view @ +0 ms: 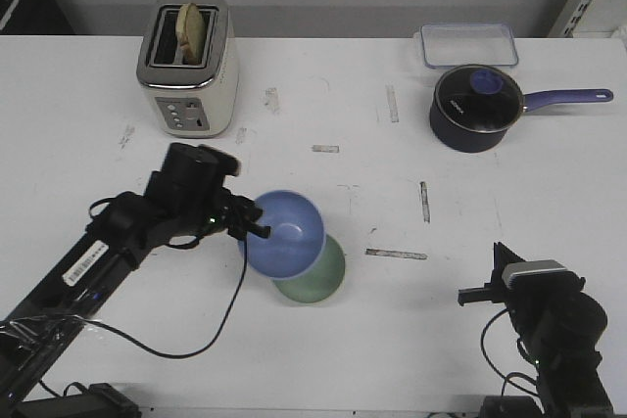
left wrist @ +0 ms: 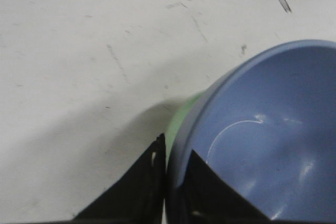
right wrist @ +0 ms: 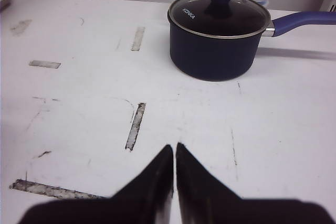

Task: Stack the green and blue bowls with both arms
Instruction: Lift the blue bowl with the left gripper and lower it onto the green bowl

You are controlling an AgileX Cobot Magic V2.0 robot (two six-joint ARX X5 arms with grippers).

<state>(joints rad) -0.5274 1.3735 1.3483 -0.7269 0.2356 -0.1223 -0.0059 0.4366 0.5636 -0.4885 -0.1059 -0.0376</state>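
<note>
**A:** Where do things stand with the bowls?

**B:** The light periwinkle blue smooth round bowl (view: 285, 232) is tilted, its near edge hanging over the pale mint green round bowl (view: 315, 279) that sits on the white desk (view: 392, 193) near the front centre. The left end effector (view: 257, 226) is clamped on the blue bowl's rim; in the left wrist view one finger (left wrist: 139, 190) lies outside the wall and the other inside.

**A:** And the other arm?

**B:** The right end effector (right wrist: 174, 153) has its tips pressed together, holding nothing, parked well apart from the bowls at the front right.

**A:** So how would you finish the placing well?

**B:** I'd judge the blue bowl isn't seated yet: it overlaps the green one off-centre. Level it first, shift it toward the green bowl's middle so the rims line up, then lower gently and only open once it rests inside. Releasing while tilted could let it slide off or nudge the green bowl away.

**A:** Anything nearby to mind?

**B:** The cream toaster (view: 188, 66) and the dark navy saucepan with a glass lid (view: 476, 107) stand well clear.
</note>
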